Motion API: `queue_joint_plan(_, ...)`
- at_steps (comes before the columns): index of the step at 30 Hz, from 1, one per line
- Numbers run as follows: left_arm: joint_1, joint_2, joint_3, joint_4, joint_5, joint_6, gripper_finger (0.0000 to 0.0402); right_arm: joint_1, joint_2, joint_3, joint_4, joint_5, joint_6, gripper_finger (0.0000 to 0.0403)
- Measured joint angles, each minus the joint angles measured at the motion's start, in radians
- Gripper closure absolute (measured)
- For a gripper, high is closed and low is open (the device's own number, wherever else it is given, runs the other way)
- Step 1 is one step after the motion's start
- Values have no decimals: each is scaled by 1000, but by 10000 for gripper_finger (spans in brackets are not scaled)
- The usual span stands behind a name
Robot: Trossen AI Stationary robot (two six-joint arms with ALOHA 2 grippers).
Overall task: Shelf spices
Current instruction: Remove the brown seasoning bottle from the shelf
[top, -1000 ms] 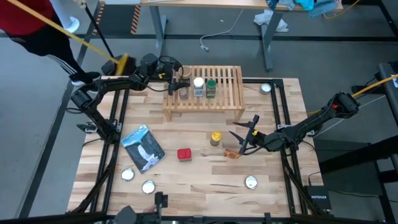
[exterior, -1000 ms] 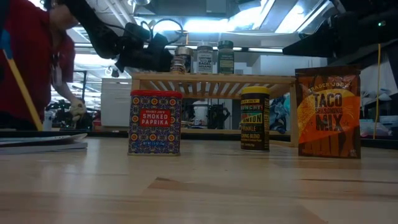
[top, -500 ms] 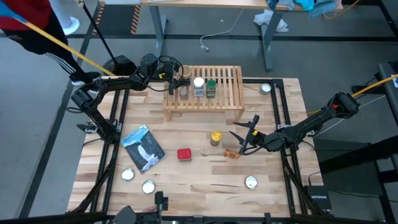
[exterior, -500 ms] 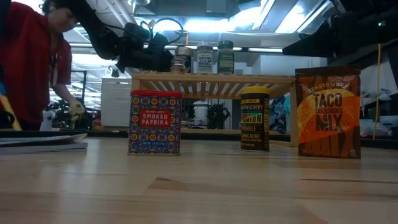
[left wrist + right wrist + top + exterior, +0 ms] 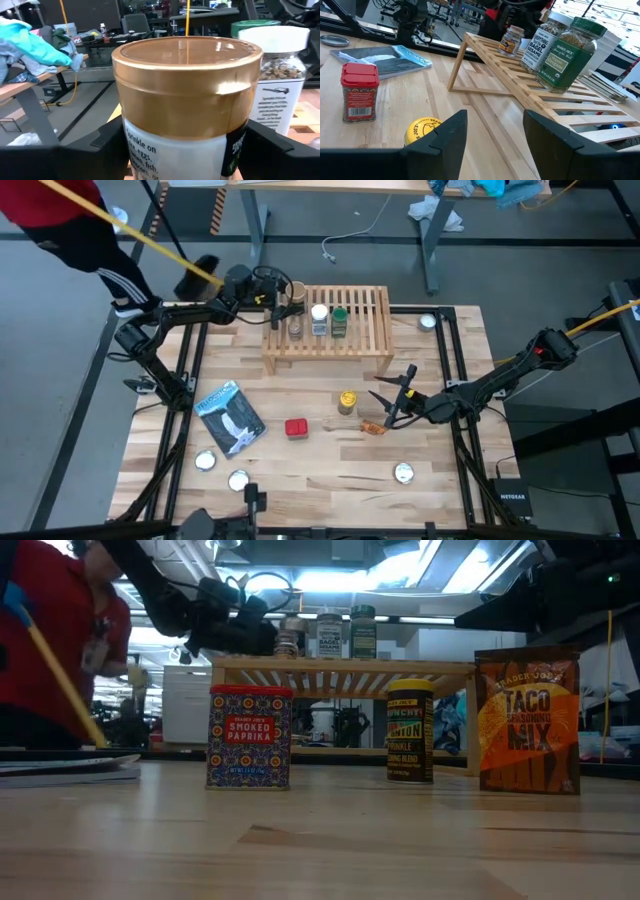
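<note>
Left gripper (image 5: 283, 311) clamped on tan-lidded jar (image 5: 187, 102) over shelf (image 5: 365, 340), white-lidded jar (image 5: 319, 319) just beside; right gripper (image 5: 392, 398) open, idle.

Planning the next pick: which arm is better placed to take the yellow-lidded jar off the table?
Right. The right gripper hangs open beside the yellow-lidded jar; the left gripper is at the shelf around the tan-lidded jar.

three jars (image 5: 318, 321) are stood upright on the light-wood shelf (image 5: 365, 330); yellow-lidded jar (image 5: 347, 401), red tin (image 5: 296, 428) and orange packet (image 5: 373, 427) are left on the tabletop.
</note>
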Motion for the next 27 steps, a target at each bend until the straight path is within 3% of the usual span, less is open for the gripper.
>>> queue_joint_plan(14, 42, -81, 0, -7, 1, -8, 132, 0, 0, 0, 0, 0, 0, 205)
queue_joint_plan(27, 57, -319, 0, -254, -42, 52, 132, 0, 0, 0, 0, 0, 0, 205)
